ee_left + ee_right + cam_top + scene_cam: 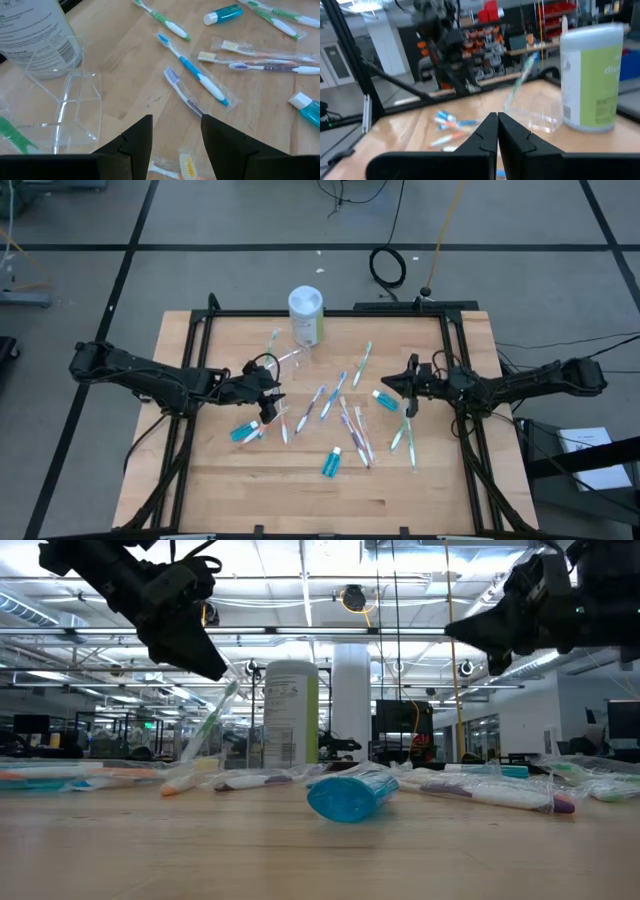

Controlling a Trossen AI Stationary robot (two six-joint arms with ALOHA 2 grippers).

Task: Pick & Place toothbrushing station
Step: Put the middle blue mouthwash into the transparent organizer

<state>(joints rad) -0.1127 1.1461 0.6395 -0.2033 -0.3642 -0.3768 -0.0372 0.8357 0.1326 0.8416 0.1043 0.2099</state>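
Clear cup (pixel 62 112) is lying just ahead of the left gripper (pixel 176 131), fingers spread, empty; right gripper (pixel 497 129) is hovering closed, empty.

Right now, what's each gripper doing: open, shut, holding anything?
Left gripper: open, empty, above the toothbrushes near the clear cup.
Right gripper: shut, holding nothing, raised over the table's right side.

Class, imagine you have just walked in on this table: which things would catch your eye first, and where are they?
First, the tall white-capped canister with a green label at the table's far edge, a small clear plastic cup beside it holding one green toothbrush. Then the scatter of slim pastel toothbrushes and teal toothpaste tubes mid-table, flanked by the open left gripper and shut right gripper.
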